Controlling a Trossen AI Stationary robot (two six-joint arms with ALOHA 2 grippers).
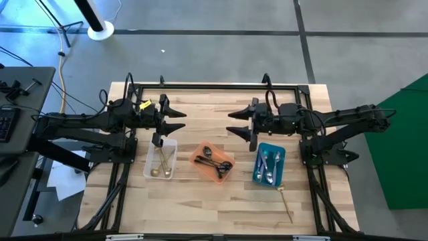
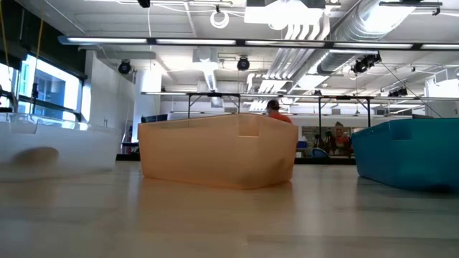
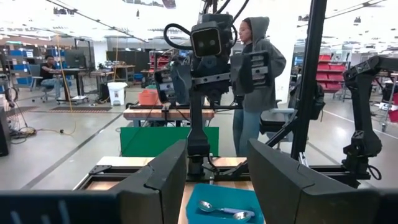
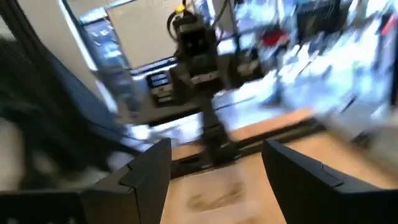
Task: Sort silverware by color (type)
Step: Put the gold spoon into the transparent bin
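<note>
— Where are we?
— Sorting's nearly done, I reckon. Gold spoons in the clear tray (image 1: pixel 160 161), black in the orange tray (image 1: pixel 212 161), silver in the blue tray (image 1: pixel 269 165). One gold spoon (image 1: pixel 285 202) lies loose nearby.
— Grippers?
— Left gripper (image 1: pixel 179 118) and right gripper (image 1: pixel 235 122) both spread, empty. I'd send one for the stray.

Evenly and brightly lit from overhead; only faint, soft shadows beneath the arms and trays on the counter (image 1: pixel 221 201) in the high view. Sharp there throughout, no glare on the wood. In the low view, long rows of ceiling strip lights (image 2: pixel 237 44) glowing white, daylight pouring through the window (image 2: pixel 43 93) and washing out the clear tray (image 2: pixel 57 147); near counter surface soft, out of focus. Left wrist view crisp in the distance, ceiling overexposed, own fingers (image 3: pixel 155 180) dark and slightly blurred close up. Right wrist view heavily motion-smeared, background streaked, fingers (image 4: pixel 146 168) dark but clearly outlined.
</note>
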